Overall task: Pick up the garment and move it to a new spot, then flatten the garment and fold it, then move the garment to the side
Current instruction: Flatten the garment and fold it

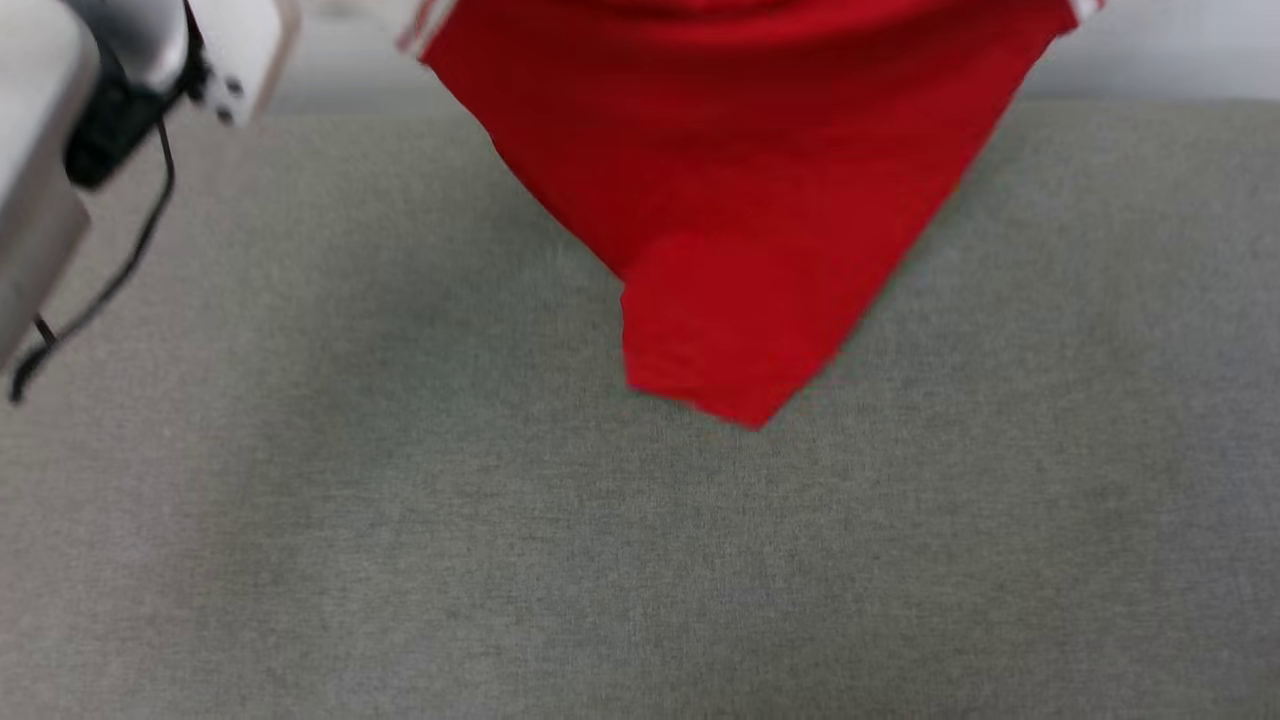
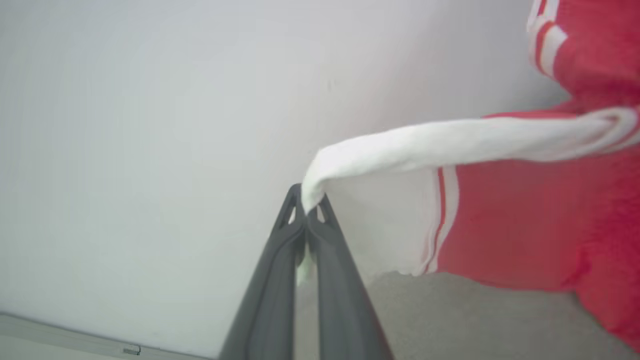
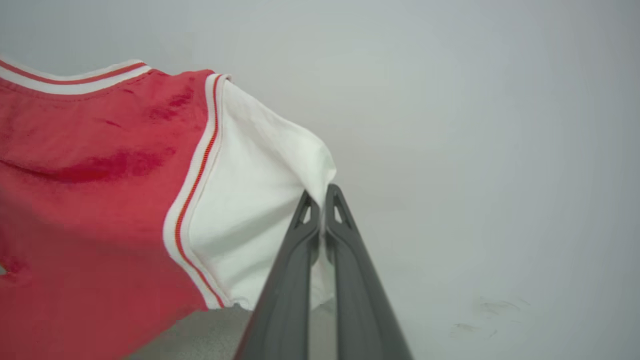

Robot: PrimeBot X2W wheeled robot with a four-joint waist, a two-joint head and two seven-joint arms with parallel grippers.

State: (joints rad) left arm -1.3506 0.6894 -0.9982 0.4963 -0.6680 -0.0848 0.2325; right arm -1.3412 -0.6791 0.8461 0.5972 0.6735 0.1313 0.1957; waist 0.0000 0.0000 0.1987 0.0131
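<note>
- One garment (image 1: 740,200), red, is held up above the grey surface (image 1: 400,520). It is spread wide at the top and narrows to a single lower corner over the middle of the grey surface. Whether that corner touches the grey surface cannot be judged.
- At the lower corner, a flap of red cloth lies folded over the main red panel.
- Two white sleeves are seen, each joined to the red body by striped trim (image 3: 195,190) in red and white.
- Left gripper (image 2: 306,202): the fingers are pressed together, pinching the tip of one white sleeve (image 2: 450,142). A sliver of white cloth shows between the fingers lower down. This sleeve is drawn taut into a narrow band running from the fingertips to the red body, above the grey surface.
- Right gripper (image 3: 320,197): the fingers are closed tight on the outer edge of the other white sleeve (image 3: 250,200). This sleeve billows loosely, with its hem hanging well above the grey surface.
- The collar band (image 3: 65,82), white with a red stripe, runs along the top of the red body in the right wrist view.
- A pale forearm (image 1: 40,180) with a black cable (image 1: 130,250) is above the far-left part of the grey surface in the head view.
- A pale wall (image 3: 475,125) rises behind the grey surface, with faint scuffs low down.
- The head view is motion-blurred, so cloth texture is not resolved.
</note>
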